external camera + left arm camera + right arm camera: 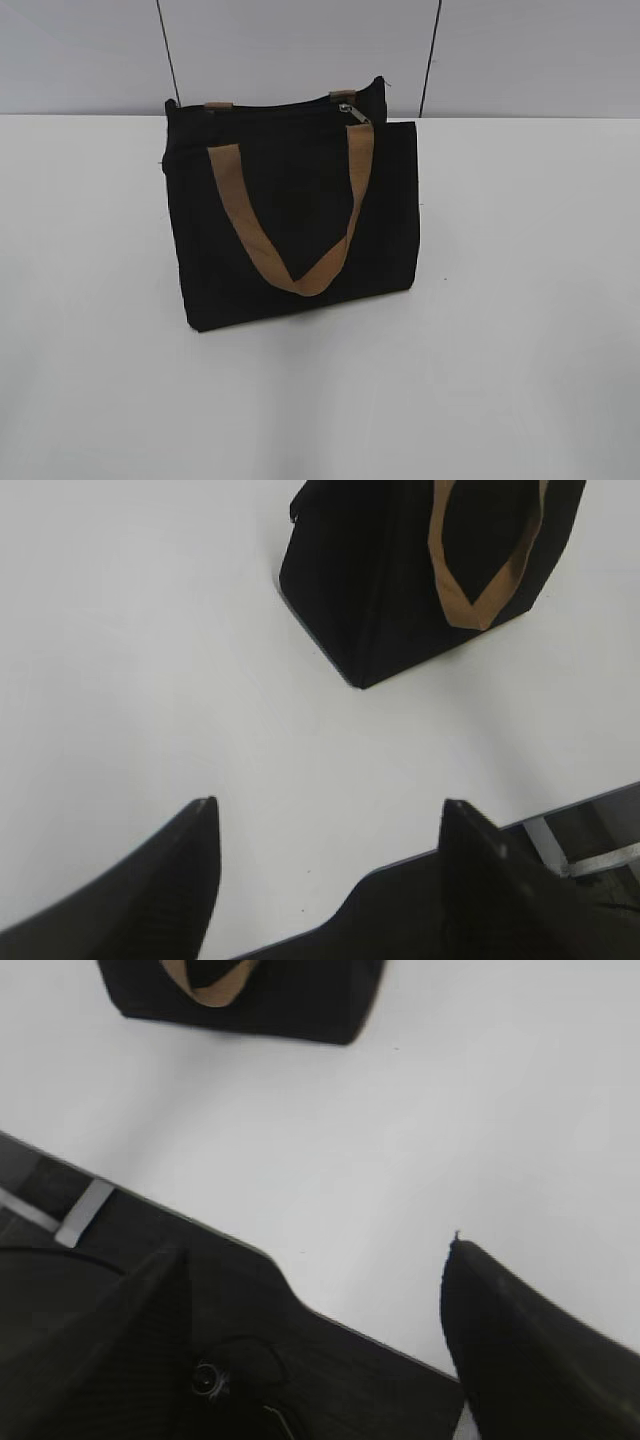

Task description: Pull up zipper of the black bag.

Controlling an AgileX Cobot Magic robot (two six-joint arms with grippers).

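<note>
A black bag [300,220] with tan handles stands upright on the white table [520,300]. Its metal zipper pull [352,112] sits near the right end of the top edge. Neither gripper shows in the exterior view. In the left wrist view my left gripper [330,810] is open and empty above the table's front edge, well short of the bag [390,590]. In the right wrist view my right gripper [315,1250] is open and empty over the table's front edge, with the bag's lower part [290,1000] far ahead.
The table's near edge [580,805] and dark floor with a metal frame [590,860] show below both wrist cameras. A pale wall with two dark vertical seams [430,60] stands behind the bag.
</note>
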